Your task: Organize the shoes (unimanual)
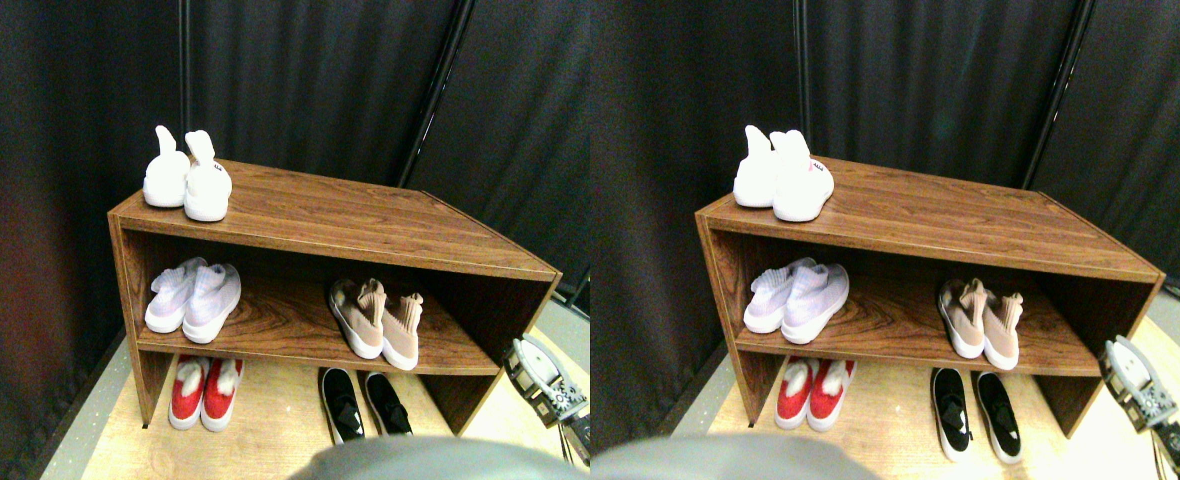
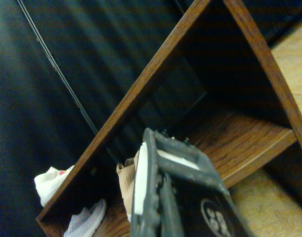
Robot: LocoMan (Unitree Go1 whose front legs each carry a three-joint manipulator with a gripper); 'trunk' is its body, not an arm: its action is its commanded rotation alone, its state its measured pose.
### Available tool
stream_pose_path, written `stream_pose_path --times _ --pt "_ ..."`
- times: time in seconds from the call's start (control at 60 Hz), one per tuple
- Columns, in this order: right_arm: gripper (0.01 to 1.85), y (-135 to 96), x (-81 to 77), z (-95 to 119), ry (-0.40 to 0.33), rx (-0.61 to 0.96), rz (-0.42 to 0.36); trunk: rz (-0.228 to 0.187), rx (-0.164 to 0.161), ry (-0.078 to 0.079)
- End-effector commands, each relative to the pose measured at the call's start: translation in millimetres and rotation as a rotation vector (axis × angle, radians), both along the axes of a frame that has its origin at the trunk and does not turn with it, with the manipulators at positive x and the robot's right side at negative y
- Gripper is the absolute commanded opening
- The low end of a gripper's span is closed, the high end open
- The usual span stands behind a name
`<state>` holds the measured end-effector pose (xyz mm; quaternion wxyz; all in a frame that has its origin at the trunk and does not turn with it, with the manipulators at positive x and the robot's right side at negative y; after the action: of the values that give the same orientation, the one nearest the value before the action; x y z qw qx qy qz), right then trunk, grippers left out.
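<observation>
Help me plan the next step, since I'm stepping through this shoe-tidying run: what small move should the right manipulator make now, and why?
Probably ease the right gripper leftward toward the pink shoes on the middle shelf. It hangs outside the rack's right end, holding nothing visible. The pink pair lies nearest it and sits splayed and angled, while the other pairs look neatly set.

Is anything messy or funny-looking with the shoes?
The pink pair sits splayed and angled. White pair on the shelf top, lavender pair and pink pair on the middle board, red pair and black pair on the floor, all side by side.
</observation>
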<state>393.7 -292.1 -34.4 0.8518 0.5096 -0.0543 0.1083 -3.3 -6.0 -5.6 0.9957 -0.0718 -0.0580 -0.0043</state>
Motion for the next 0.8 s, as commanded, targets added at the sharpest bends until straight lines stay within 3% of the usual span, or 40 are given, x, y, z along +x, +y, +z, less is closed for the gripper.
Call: stream_pose_path --times 0.017,0.167,0.3,0.383,0.533,0.75,0.8 --pt "0.06 4.4 -5.7 -1.1 -0.031 0.045 0.007 0.007 -0.019 0.043" --pt "0.06 6.3 -5.9 -22.7 0.018 0.061 0.068 0.006 -0.014 0.084" --pt "0.06 6.6 -3.7 -47.3 0.067 0.143 0.066 0.009 -0.011 0.120" --pt "0.06 7.4 -2.6 -59.2 0.104 0.185 0.072 0.009 -0.010 0.132" --pt "0.06 4.5 9.0 -90.0 0.155 0.199 0.024 0.010 -0.009 0.146" --pt "0.06 -6.3 30.7 -132.0 0.265 0.237 -0.105 0.011 -0.013 0.146" --pt "0.06 -9.9 37.1 -142.3 0.289 0.305 -0.140 0.013 -0.016 0.144"
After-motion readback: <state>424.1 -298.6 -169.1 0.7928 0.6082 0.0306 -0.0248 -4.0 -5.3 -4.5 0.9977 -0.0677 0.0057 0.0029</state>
